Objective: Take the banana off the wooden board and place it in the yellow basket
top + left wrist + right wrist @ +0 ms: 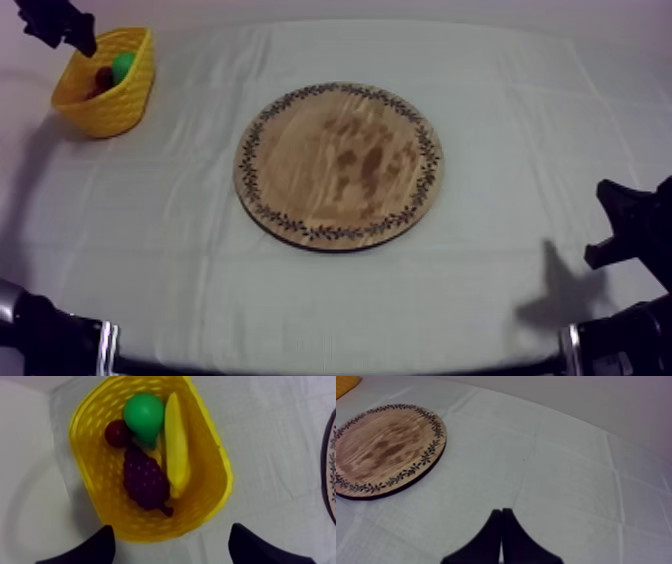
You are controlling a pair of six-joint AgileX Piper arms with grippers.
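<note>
The yellow basket (108, 85) stands at the far left of the table. In the left wrist view the banana (176, 443) lies inside the basket (215, 466) next to a green pear (144, 415), a bunch of dark grapes (145, 478) and a small red fruit (117, 432). My left gripper (170, 546) hovers above the basket, its fingers (95, 548) wide apart and holding nothing. It shows in the top view as my left gripper (65, 25) over the basket's far rim. The round wooden board (338, 163) is bare. My right gripper (501, 531) rests shut as a narrow wedge over the cloth.
My right arm (630, 230) sits low at the table's right edge, well away from the board (386, 448). The grey-white cloth (520, 120) lies flat around the board. A sliver of the board's rim (331, 471) lies beside the basket.
</note>
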